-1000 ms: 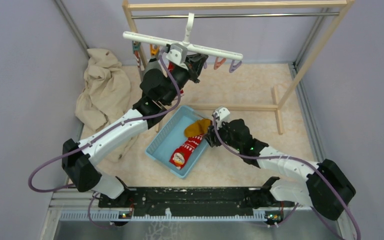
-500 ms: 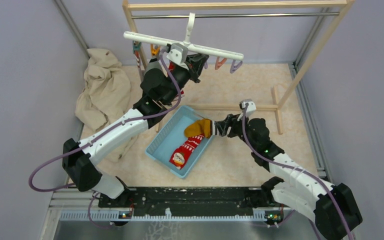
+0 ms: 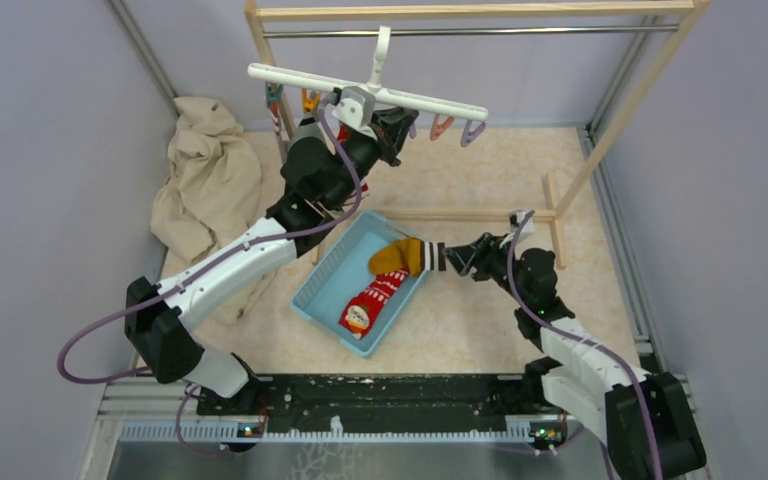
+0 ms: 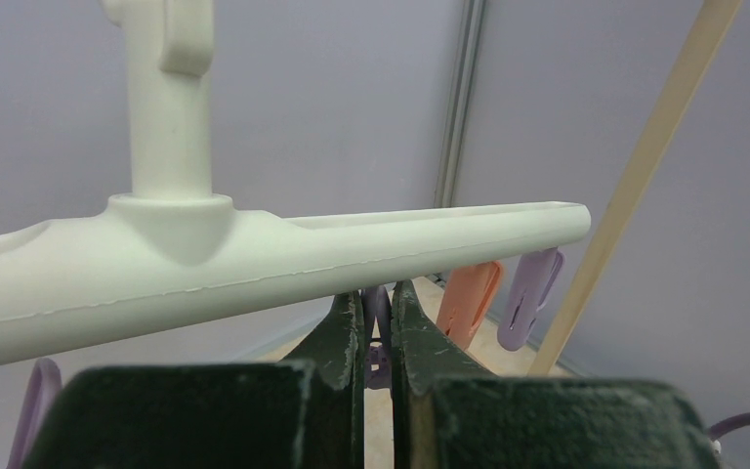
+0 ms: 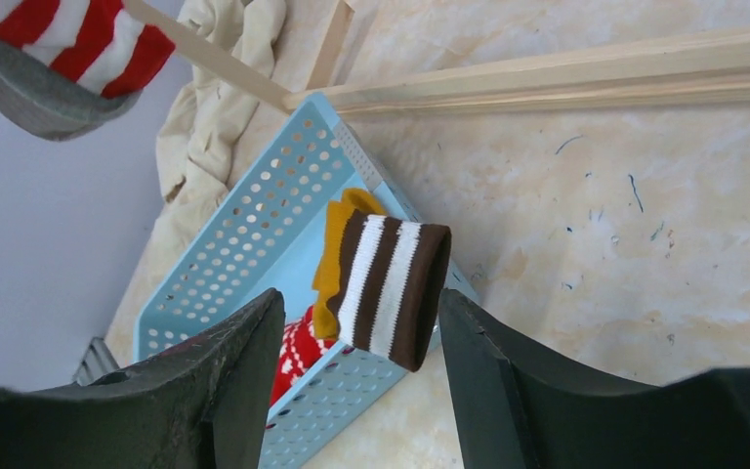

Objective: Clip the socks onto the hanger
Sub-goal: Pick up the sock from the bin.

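Note:
The white hanger (image 3: pixel 360 90) hangs by its hook from the rack's rail. My left gripper (image 3: pixel 396 122) is raised under its bar and shut on a purple peg (image 4: pixel 379 327); the hanger bar (image 4: pixel 273 254) runs just above the fingertips. The mustard-yellow sock (image 3: pixel 395 257) lies in the blue basket (image 3: pixel 325 275). Its brown-and-white striped cuff (image 5: pixel 391 278) hangs over the rim. My right gripper (image 3: pixel 456 257) is open, just to the right of the cuff and not touching it (image 5: pixel 359 303). The red patterned sock (image 3: pixel 368 300) lies in the basket beside it (image 5: pixel 298 357).
An orange peg (image 4: pixel 469 298) and another purple peg (image 4: pixel 529 293) hang further right on the bar. The wooden rack (image 3: pixel 480 10) has a floor rail (image 3: pixel 470 213) behind the basket. A beige cloth (image 3: pixel 205 170) is heaped at left. A grey sock (image 5: pixel 29 93) and a red-and-white striped sock (image 5: pixel 68 34) hang top left.
My right arm has drawn back to the right from the basket. The yellow sock's striped cuff now shows over the rim. The left arm has not moved.

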Controlling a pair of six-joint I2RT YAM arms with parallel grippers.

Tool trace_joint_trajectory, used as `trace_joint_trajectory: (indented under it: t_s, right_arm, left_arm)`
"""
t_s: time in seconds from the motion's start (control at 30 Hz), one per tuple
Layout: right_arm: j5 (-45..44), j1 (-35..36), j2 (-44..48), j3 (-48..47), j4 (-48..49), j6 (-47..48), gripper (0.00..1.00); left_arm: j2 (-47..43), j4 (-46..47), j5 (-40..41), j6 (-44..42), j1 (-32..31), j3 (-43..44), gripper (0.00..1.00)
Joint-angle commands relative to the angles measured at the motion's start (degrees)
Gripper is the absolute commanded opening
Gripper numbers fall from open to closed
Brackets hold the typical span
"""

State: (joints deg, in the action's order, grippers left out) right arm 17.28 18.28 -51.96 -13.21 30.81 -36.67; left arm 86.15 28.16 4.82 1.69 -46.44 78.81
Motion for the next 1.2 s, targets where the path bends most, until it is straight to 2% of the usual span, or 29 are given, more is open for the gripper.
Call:
trace_joint_trajectory:
  t_s: [0.0,0.07,0.13,0.27,0.47,0.5,0.63,0.73,0.83,0.9,0.97,1.07,1.17]
  right_arm:
    - [9.3,-6.2,-3.0,-0.3,6.7,-9.5,0.58]
    - [14.1,-10.2,-5.0,1.3,13.2,-17.5,0.57]
    - [16.6,-13.9,-6.2,5.2,25.8,-25.4,0.62]
    - [13.7,-18.0,-9.5,16.7,49.7,-37.3,0.69]
    - [13.8,-19.9,-22.4,19.3,67.3,-46.4,0.73]
    - [14.1,-20.0,-24.2,18.4,67.7,-49.0,0.73]
    - [17.6,-20.2,-27.1,16.2,67.8,-49.7,0.83]
    - [18.7,-20.1,-23.5,15.8,66.8,-41.7,0.83]
    - [19.4,-20.2,-16.6,12.7,50.7,-33.3,0.86]
    - [19.4,-20.2,-12.3,9.3,35.8,-25.9,0.83]
    - [18.9,-20.2,-10.2,6.9,26.0,-18.8,0.80]
    - [18.1,-20.2,-9.6,4.4,16.9,-12.0,0.79]
    - [19.9,-20.2,-13.3,3.0,16.5,-10.0,0.79]
  left_arm:
    - [0.9,-7.1,-3.2,0.9,-0.3,-2.4,0.00]
    - [1.1,-7.1,-3.3,1.0,-0.4,-2.3,0.00]
    - [1.2,-7.0,-3.4,1.2,-0.3,-2.3,0.00]
    - [1.4,-6.6,-3.9,1.7,-0.3,-2.4,0.00]
    - [1.5,-6.0,-4.5,2.7,-0.3,-2.9,0.00]
    - [1.5,-5.6,-4.6,2.9,-0.3,-2.9,0.00]
    - [2.1,-5.6,-4.0,2.1,-0.2,-2.2,0.00]
    - [2.8,-5.6,-2.8,0.9,-0.2,-1.6,0.00]
    - [3.3,-5.9,-3.1,1.3,-0.2,-1.0,0.00]
    - [3.6,-5.8,-3.5,1.7,-0.2,-1.0,0.01]
    - [3.8,-6.2,-3.7,2.0,-0.1,-0.7,0.01]
    - [3.8,-6.5,-3.8,2.2,-0.1,-0.5,0.01]
    - [3.8,-6.6,-4.0,2.6,-0.1,-0.3,0.01]
